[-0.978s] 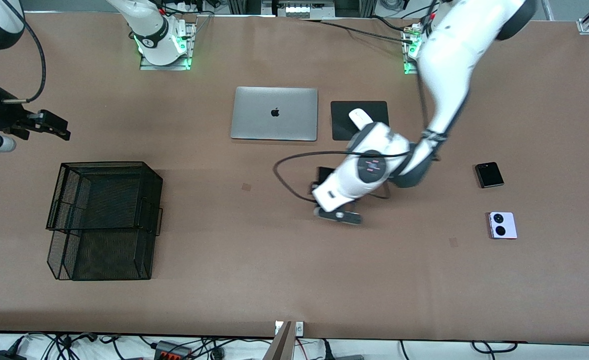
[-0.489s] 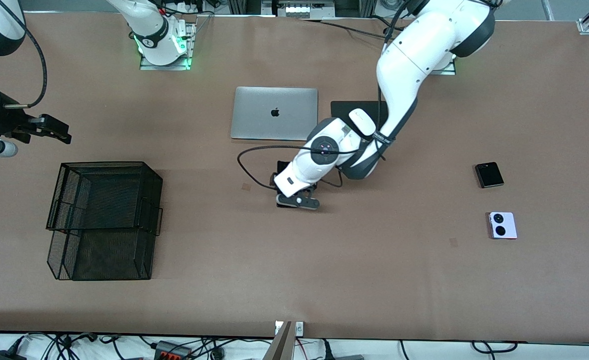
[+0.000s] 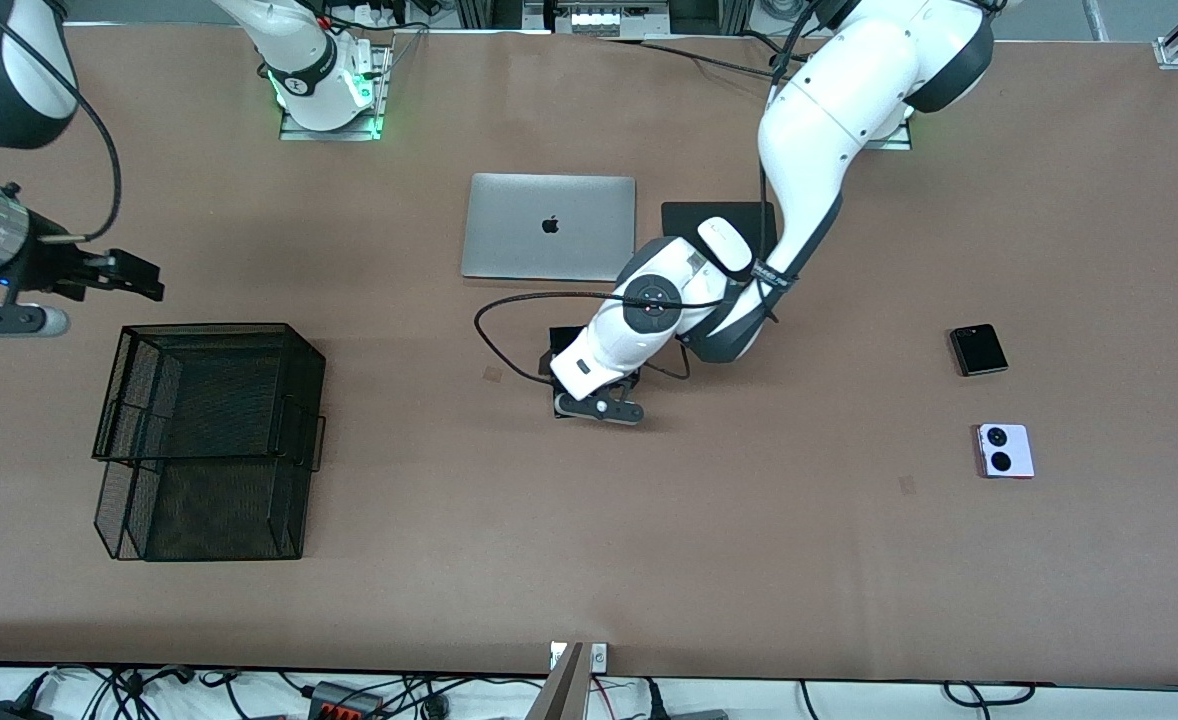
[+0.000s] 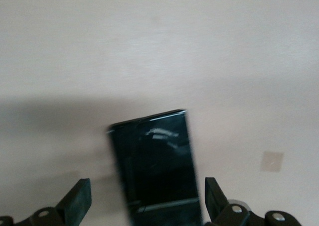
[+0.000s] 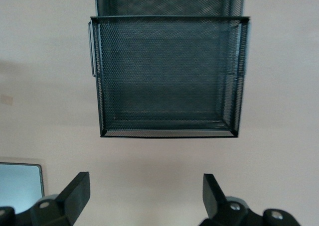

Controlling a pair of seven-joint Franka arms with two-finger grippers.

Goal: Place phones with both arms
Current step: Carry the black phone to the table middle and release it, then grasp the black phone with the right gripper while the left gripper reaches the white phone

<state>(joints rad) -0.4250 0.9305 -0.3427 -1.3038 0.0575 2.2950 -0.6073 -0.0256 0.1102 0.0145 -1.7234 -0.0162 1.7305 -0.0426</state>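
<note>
The long slim black phone (image 3: 557, 345) lies on the table in the middle, nearer the front camera than the laptop. My left gripper (image 3: 579, 385) is right over it and open. In the left wrist view the fingertips (image 4: 76, 200) stand on either side of the phone (image 4: 154, 161), with a gap on one side. The black flip phone (image 3: 979, 350) and the lavender-white phone (image 3: 1005, 450) lie toward the left arm's end. My right gripper (image 3: 144, 278) is open and empty, up over bare table beside the mesh tray (image 3: 304, 345); in the right wrist view (image 5: 144, 198) nothing is between its fingers.
The black two-tier mesh tray (image 5: 169, 19) stands toward the right arm's end. A silver laptop (image 3: 549, 227) and a white mouse (image 3: 724, 243) on a black pad (image 3: 684, 260) lie near the bases. The left arm's cable loops over the table beside the slim phone.
My left gripper moved toward the right arm's end with the slim phone under it, then almost stopped. My right gripper shifted a little toward the middle of the table.
</note>
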